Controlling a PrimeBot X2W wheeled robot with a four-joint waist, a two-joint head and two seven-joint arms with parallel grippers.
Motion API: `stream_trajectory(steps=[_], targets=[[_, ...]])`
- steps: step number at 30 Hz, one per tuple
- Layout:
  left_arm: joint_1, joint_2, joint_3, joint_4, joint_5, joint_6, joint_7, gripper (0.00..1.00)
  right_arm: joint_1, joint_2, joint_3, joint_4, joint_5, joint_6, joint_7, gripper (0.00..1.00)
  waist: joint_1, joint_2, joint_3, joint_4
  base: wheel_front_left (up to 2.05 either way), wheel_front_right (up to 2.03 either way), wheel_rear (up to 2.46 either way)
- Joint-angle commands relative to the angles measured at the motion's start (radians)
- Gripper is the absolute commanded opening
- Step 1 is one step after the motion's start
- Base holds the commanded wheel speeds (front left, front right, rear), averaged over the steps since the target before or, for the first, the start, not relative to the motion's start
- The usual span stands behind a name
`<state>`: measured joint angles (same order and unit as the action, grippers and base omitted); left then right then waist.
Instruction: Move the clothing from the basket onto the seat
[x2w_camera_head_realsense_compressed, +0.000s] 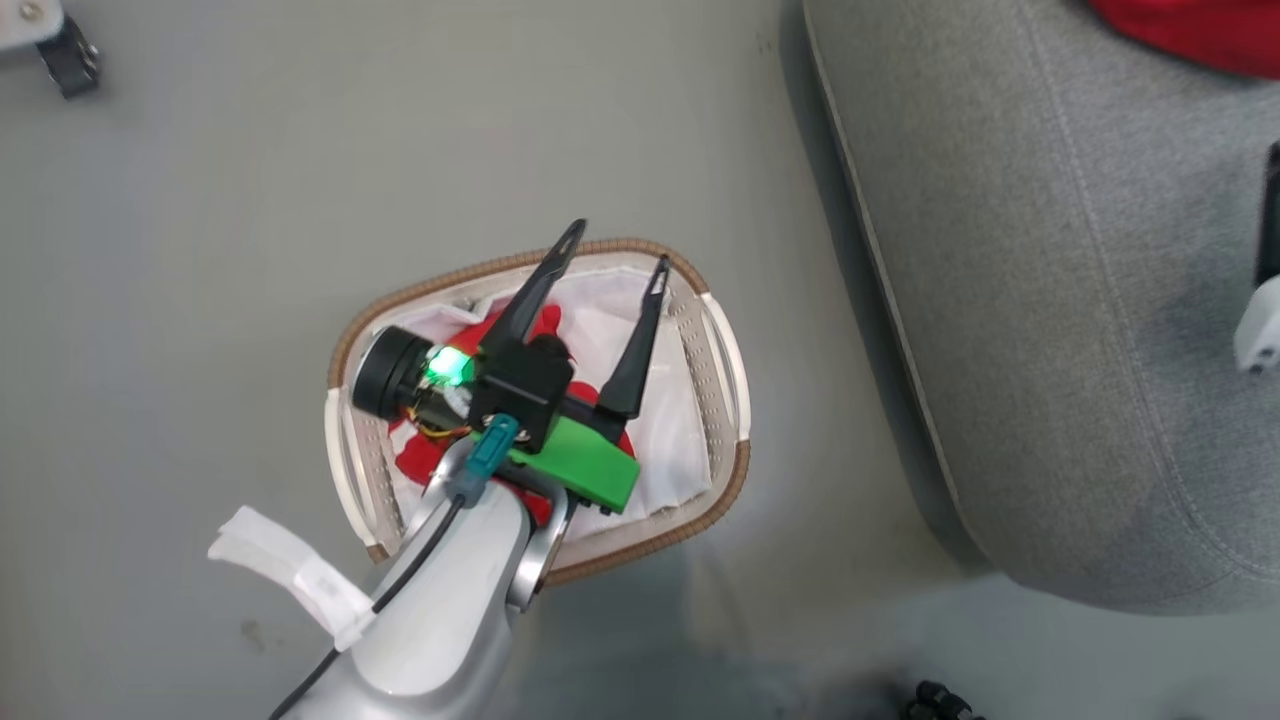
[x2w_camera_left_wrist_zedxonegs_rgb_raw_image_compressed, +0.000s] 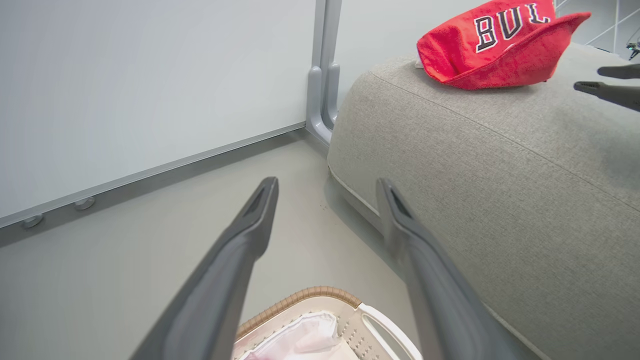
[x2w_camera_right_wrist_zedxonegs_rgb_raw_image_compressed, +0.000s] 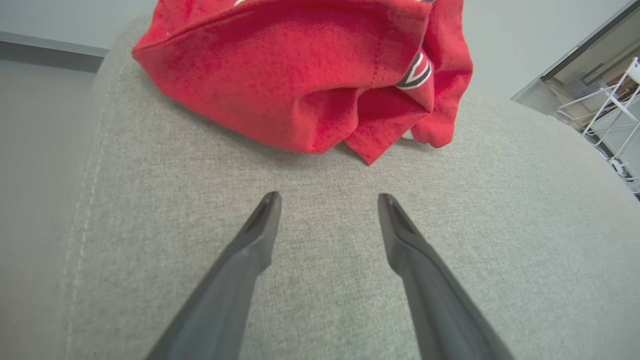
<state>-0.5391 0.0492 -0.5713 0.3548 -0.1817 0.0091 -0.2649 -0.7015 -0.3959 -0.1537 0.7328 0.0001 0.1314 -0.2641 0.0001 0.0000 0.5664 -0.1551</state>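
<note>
Left gripper (x2w_camera_head_realsense_compressed: 620, 245) hovering wide open over basket (x2w_camera_head_realsense_compressed: 729, 385); right gripper (x2w_camera_right_wrist_zedxonegs_rgb_raw_image_compressed: 328, 197) spreading empty over seat (x2w_camera_right_wrist_zedxonegs_rgb_raw_image_compressed: 450, 250), clothing (x2w_camera_right_wrist_zedxonegs_rgb_raw_image_compressed: 300, 75) lying just ahead

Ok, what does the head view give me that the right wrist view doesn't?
Head view's own: the oval white perforated plastic basket with a brown woven rim, bright red clothing lying inside it, and the left end effector, open, above it. Right wrist view's own: a look along the right end effector, open and empty, plus a white wire rack behind. Shared: the large grey woven-fabric seat with a red garment lying on it.
</note>
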Motion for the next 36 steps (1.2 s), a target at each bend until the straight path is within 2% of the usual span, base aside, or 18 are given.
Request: stream_trajectory(steps=[1, 9, 16, 20, 25, 36], targets=[[0.029, 0.004, 0.018, -0.001, -0.002, 0.007, 0.001, 1.0, 0.042, -0.007, 0.024, -0.037, 0.002, -0.001, 0.0, 1.0, -0.0001, 0.0, -0.105, 0.017, 0.0, 0.0, 0.0], [0.14, 0.005, 0.156, 0.02, 0.018, 0.034, 0.001, 1.0, 0.191, 0.046, 0.131, -0.236, 0.144, -0.001, 0.0, 1.0, -0.0001, 0.0, -0.254, 0.077, 0.0, 0.0, 0.0], [0.271, 0.016, 0.311, 0.023, 0.041, 0.066, 0.001, 1.0, 0.287, 0.131, 0.226, -0.323, 0.203, -0.001, 0.0, 1.0, -0.0001, 0.0, -0.371, 0.137, 0.0, 0.0, 0.0], [0.344, 0.019, 0.38, 0.021, 0.053, 0.075, 0.001, 1.0, 0.347, 0.18, 0.244, -0.334, 0.225, -0.001, 0.0, 1.0, -0.0001, 0.0, -0.433, 0.17, 0.0, 0.0, 0.0], [0.431, 0.02, 0.431, 0.017, 0.08, 0.064, 0.001, 1.0, 0.42, 0.231, 0.229, -0.332, 0.228, -0.001, 0.0, 1.0, -0.0001, 0.0, -0.502, 0.201, 0.0, 0.0, 0.0], [0.582, 0.006, 0.513, -0.029, 0.077, 0.036, 0.001, 1.0, 0.555, 0.271, 0.242, -0.345, 0.212, -0.001, 0.0, 1.0, -0.0001, 0.0, -0.562, 0.225, 0.0, 0.0, 0.0]])
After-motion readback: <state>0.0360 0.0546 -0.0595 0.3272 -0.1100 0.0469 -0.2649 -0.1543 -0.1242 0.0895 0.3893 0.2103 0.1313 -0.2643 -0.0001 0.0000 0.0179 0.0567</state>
